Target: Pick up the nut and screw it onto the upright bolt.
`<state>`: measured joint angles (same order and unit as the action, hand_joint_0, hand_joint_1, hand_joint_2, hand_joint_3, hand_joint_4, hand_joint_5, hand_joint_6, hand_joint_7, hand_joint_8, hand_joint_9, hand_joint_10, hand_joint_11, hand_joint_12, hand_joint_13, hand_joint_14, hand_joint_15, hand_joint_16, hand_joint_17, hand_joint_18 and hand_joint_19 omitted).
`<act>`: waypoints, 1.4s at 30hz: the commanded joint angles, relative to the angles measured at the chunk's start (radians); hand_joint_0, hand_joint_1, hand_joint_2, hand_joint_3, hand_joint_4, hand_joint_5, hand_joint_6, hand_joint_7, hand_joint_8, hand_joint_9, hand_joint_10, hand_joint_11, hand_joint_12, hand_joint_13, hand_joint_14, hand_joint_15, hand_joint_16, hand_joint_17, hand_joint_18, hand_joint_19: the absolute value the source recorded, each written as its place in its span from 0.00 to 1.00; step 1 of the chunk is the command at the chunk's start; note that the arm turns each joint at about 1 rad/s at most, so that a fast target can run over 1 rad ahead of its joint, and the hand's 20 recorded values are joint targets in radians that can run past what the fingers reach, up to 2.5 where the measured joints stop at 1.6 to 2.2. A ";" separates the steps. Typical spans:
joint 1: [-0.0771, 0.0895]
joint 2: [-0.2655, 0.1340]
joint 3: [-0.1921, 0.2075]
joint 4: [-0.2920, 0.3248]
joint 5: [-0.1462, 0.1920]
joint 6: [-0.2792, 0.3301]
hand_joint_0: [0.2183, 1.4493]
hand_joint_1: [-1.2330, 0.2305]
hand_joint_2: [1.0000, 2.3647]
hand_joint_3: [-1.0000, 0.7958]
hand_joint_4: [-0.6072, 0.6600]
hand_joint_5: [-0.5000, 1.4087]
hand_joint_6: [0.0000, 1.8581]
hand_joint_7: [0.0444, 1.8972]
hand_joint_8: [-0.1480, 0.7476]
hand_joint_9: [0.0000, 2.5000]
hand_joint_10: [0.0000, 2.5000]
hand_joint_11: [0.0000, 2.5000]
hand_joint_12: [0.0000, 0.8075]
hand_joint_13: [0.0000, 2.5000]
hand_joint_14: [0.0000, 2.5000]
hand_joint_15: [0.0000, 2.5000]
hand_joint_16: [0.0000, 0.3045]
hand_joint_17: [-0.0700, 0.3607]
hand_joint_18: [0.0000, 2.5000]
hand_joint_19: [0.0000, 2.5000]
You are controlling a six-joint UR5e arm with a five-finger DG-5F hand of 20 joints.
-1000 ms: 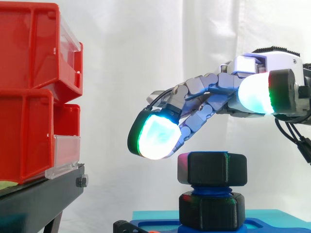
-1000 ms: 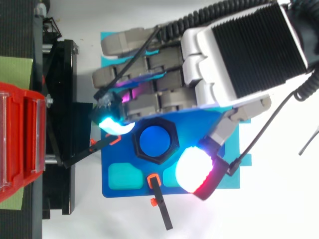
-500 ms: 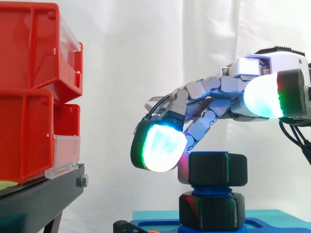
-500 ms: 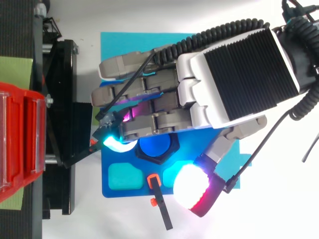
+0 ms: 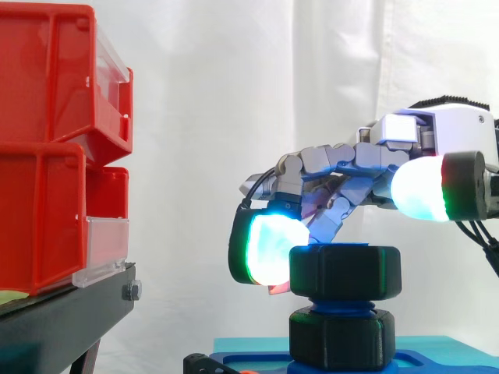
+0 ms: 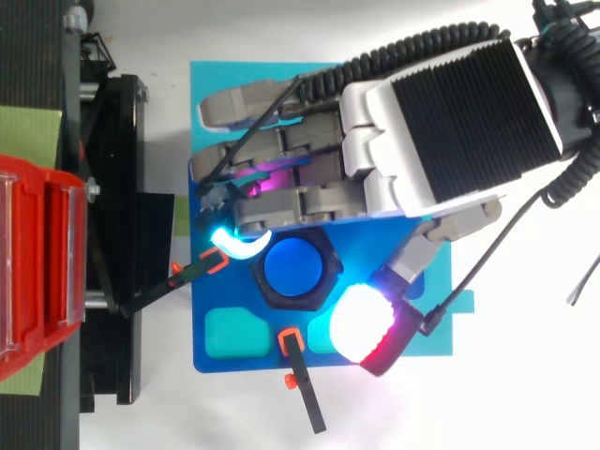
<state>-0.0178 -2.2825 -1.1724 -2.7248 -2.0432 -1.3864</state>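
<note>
As the hand (image 6: 450,122) is dropping lower than a moment ago, its curled fingers (image 5: 269,249) are hooking the nut (image 5: 345,273) sitting atop the bolt (image 6: 292,267), thumb clear, probably starting another turn.

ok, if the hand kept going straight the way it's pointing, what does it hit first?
Probably the lower red bin, at its front facing the hand, above the black stand. The gap between looks free; relative height is hard to judge.

Red bins (image 5: 47,148), black stand (image 5: 62,319), white curtain (image 5: 234,78) behind
</note>
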 commanded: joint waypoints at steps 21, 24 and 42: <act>-0.062 0.000 -0.003 0.034 -0.060 0.000 0.27 0.68 0.00 0.28 0.58 0.29 0.30 0.76 0.44 0.44 0.00 0.00 0.27 0.28 0.00 0.00 0.05 0.24 0.12 0.00; -0.063 0.000 0.005 0.034 -0.060 0.000 0.26 0.68 0.00 0.28 0.60 0.28 0.27 0.79 0.44 0.44 0.00 0.00 0.27 0.27 0.00 0.00 0.05 0.25 0.12 0.00; -0.048 0.000 0.050 0.023 -0.069 0.001 0.24 0.73 0.00 0.28 0.64 0.21 0.27 0.36 0.40 0.31 0.00 0.00 0.34 0.18 0.00 0.00 0.09 0.31 0.03 0.00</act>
<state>-0.0725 -2.2820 -1.1237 -2.7007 -2.1134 -1.3851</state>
